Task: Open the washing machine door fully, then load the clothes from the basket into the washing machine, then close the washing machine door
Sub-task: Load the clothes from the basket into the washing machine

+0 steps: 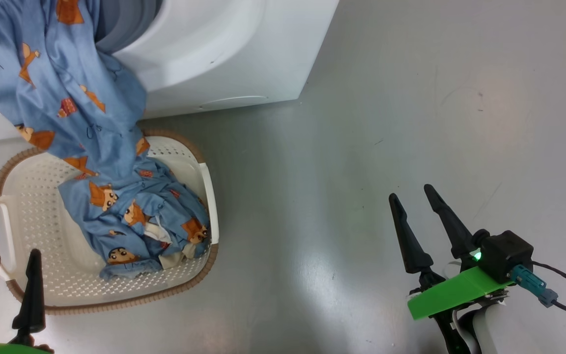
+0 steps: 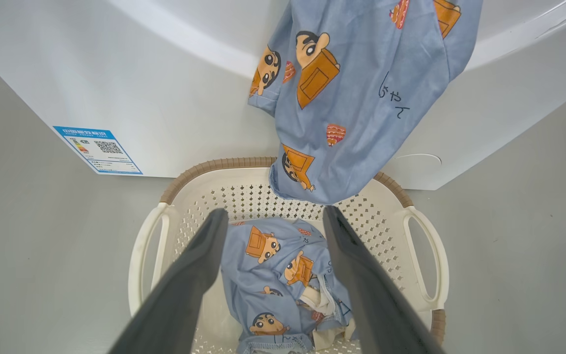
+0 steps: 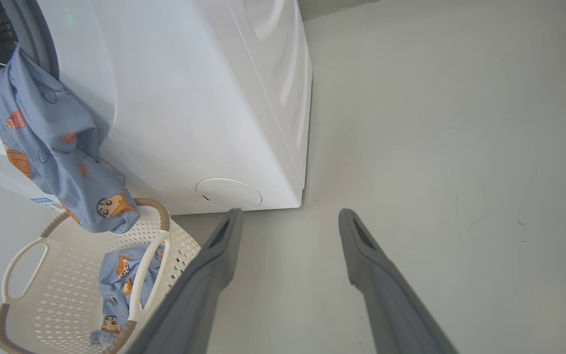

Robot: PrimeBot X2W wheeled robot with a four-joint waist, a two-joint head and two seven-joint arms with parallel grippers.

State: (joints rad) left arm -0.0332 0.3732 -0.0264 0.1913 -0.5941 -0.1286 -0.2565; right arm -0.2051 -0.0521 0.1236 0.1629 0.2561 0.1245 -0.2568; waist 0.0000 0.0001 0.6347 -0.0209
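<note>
The blue label point(image 2: 97, 150) bears a QR code, its print unreadable. The clothes point(image 2: 352, 98) show black Japanese script. Left tool point(image 2: 274, 211) and right tool point(image 3: 290, 212) gape wide

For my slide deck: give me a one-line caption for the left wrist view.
Open left hand points into the basket at crumpled clothes; one garment hangs from the washer.
</note>
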